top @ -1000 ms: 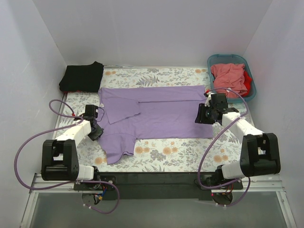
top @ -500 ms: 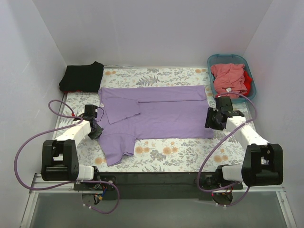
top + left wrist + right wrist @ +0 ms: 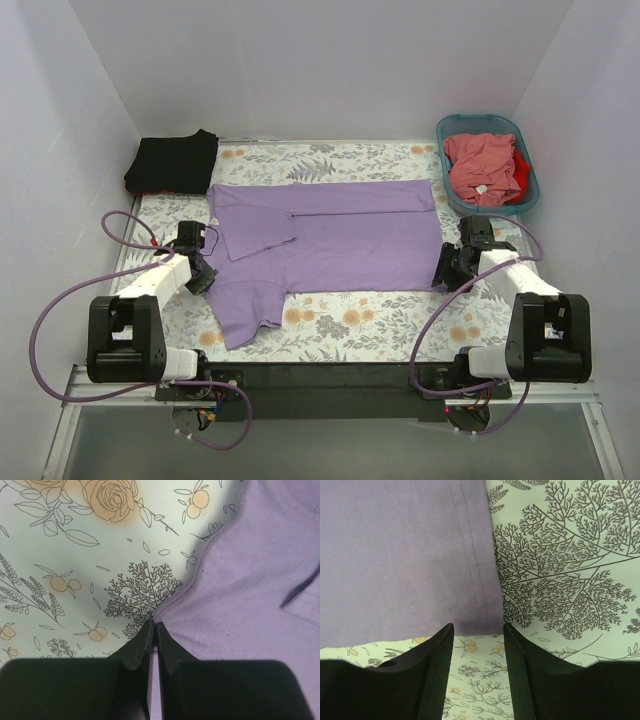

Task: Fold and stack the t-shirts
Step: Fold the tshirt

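The lavender t-shirt (image 3: 330, 240) lies flat across the flowered table, one sleeve folded onto its body. My left gripper (image 3: 206, 281) sits at the shirt's left edge, where the near sleeve meets the body. In the left wrist view this gripper (image 3: 154, 628) is shut on the lavender t-shirt (image 3: 250, 580), with purple cloth pinched between the fingers. My right gripper (image 3: 443, 278) is low at the shirt's near right corner. Seen from the right wrist, it (image 3: 477, 628) stands open just short of the hem corner (image 3: 485, 615), with bare tablecloth between the fingers.
A folded black t-shirt (image 3: 172, 162) lies at the back left corner. A teal basket (image 3: 531, 196) at the back right holds a salmon-pink t-shirt (image 3: 484, 165) and a red one (image 3: 521, 163). White walls close in three sides.
My left gripper has shut on the shirt's edge. My right arm has drawn back from over the shirt's right edge, toward me and down to its near right corner.
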Motion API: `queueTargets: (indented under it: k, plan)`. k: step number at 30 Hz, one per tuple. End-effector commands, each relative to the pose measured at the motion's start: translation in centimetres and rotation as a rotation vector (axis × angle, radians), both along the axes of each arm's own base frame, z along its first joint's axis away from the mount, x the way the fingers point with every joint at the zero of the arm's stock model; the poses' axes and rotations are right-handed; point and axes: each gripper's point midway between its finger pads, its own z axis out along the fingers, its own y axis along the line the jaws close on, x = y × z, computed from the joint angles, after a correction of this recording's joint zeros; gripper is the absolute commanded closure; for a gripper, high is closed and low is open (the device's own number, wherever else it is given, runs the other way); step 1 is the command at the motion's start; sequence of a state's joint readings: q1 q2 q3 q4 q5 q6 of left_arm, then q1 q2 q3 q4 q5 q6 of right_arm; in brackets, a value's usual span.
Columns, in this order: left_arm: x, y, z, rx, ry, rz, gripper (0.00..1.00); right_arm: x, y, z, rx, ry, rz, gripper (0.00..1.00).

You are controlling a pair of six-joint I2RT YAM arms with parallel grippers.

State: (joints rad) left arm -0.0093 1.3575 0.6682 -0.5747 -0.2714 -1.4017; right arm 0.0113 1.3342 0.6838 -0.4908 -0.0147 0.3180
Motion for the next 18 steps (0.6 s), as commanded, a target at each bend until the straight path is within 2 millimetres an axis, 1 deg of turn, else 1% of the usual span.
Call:
queueTargets:
  k: [1, 7, 9, 11, 12, 13, 15, 16, 18]
  plan:
    - [-0.7, -0.3, -0.5, -0.017, 0.012, -0.007, 1.00, 0.1, -0.2, -0.3, 0.030, -0.004, -0.044, 0.49]
    - [-0.6, -0.3, -0.3, -0.020, 0.006, -0.010, 1.00, -1.2, -0.8, -1.6, 0.003, 0.043, -0.070, 0.51]
    - [-0.6, -0.3, -0.3, -0.018, 0.006, -0.009, 1.00, -1.1, -0.8, -1.8, 0.003, 0.043, -0.069, 0.52]
    - [-0.6, -0.3, -0.3, -0.018, 0.008, -0.009, 1.00, -1.1, -0.8, -2.0, 0.002, 0.038, -0.069, 0.56]
    - [-0.6, -0.3, -0.3, -0.018, 0.008, -0.009, 1.00, -1.0, -1.3, -2.0, -0.024, 0.033, -0.075, 0.58]
    - [-0.7, -0.3, -0.3, -0.017, 0.007, -0.007, 1.00, -1.2, -1.4, -2.2, -0.026, 0.037, -0.076, 0.63]
    - [-0.6, -0.2, -0.2, -0.017, 0.002, -0.004, 1.00, -1.5, -1.4, -2.4, -0.031, 0.045, -0.076, 0.70]
    - [-0.6, -0.2, -0.1, -0.014, -0.001, -0.002, 1.00, -1.6, -1.5, -2.4, -0.030, 0.046, -0.076, 0.79]
    - [-0.6, -0.2, -0.1, -0.018, -0.005, 0.005, 1.00, -1.7, -1.3, -2.4, -0.019, 0.045, -0.075, 0.90]
